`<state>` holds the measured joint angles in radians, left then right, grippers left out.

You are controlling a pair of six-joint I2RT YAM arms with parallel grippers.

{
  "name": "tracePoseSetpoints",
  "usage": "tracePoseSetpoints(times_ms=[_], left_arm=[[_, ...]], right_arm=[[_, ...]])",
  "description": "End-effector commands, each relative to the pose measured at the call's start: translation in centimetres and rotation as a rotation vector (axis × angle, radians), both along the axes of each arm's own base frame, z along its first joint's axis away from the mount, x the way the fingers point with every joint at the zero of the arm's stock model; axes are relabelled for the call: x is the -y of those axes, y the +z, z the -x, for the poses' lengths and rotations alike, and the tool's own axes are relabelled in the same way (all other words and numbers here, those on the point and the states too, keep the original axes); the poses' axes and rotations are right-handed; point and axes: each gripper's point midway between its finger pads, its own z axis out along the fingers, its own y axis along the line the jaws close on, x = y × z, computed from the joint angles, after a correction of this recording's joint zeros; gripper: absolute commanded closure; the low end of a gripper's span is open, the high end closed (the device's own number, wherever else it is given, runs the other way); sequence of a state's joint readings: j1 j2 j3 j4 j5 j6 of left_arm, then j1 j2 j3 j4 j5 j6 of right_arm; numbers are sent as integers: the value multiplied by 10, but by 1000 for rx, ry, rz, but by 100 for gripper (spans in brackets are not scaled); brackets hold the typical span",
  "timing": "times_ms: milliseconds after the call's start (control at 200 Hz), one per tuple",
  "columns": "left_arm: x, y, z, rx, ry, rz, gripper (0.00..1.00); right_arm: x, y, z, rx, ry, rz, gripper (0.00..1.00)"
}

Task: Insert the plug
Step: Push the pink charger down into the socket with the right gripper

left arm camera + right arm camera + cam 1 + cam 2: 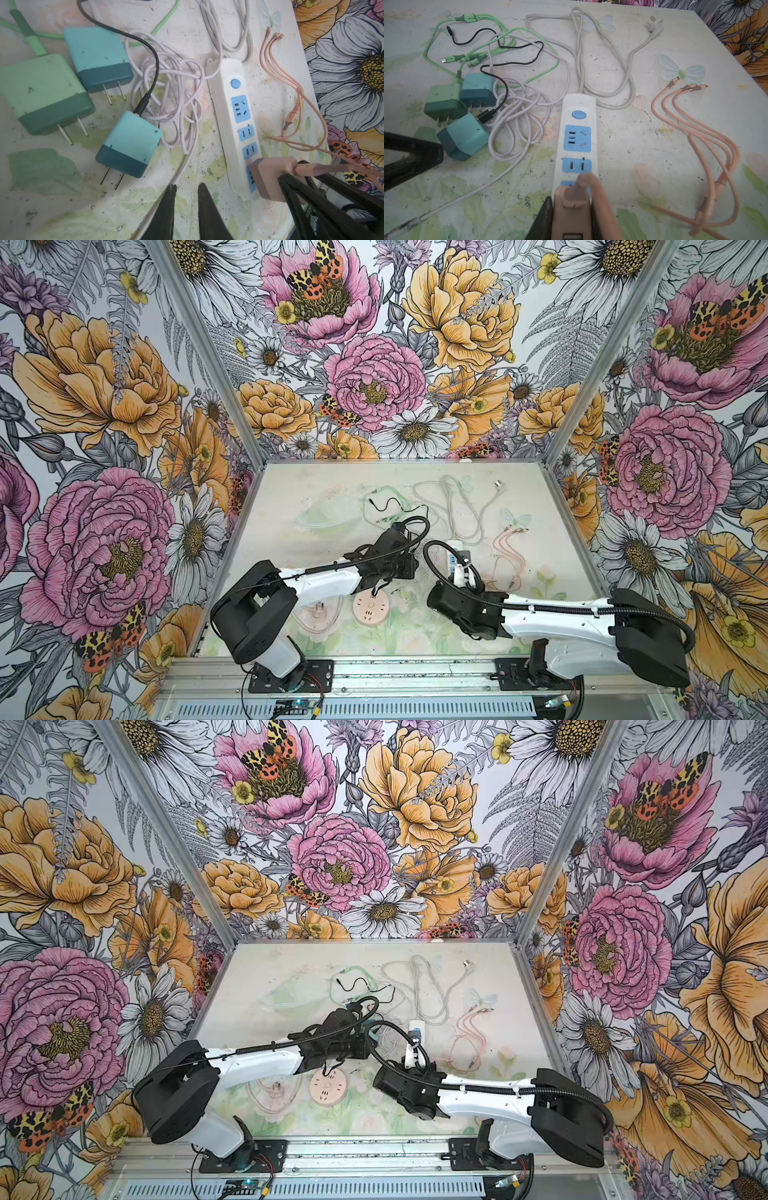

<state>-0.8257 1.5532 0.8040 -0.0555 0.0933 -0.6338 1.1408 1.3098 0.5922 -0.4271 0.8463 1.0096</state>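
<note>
The pink plug (pixel 571 209) with its pink cable is clamped between the fingers of my right gripper (pixel 571 200), which is shut on it. It sits over the near end of the white power strip (pixel 577 108), on the last blue socket (pixel 251 180). Its prongs are hidden, so I cannot tell whether they are in. In both top views the right gripper (pixel 461 576) (pixel 411 1057) stands at the strip's (pixel 454 549) (pixel 417 1027) near end. My left gripper (pixel 187 187) (pixel 376 592) hovers left of the strip. Its fingers are drawn almost together and hold nothing.
Three green and teal chargers (pixel 128 145) lie left of the strip beside a coiled lavender cable (pixel 176 99) and a black cable (pixel 153 62). A pink three-headed cable (pixel 716 158) lies to the strip's right. A round pink socket (pixel 371 606) rests near the front, below the left gripper.
</note>
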Motion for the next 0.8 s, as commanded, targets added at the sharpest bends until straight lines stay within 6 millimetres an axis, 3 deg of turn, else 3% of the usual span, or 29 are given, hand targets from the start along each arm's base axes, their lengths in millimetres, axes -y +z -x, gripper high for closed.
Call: tracePoseSetpoints(times_ms=[0,345,796], left_arm=[[4,8,-3,15,-10,43,77],[1,5,-5,10,-10,36,77],[4,6,-2,-1,-26,50,76]], right_arm=[[24,-44,27,-179,18,122,100],[26,-40,34,-152,30,83,100],[28,-53,38,-193,33,122,100]])
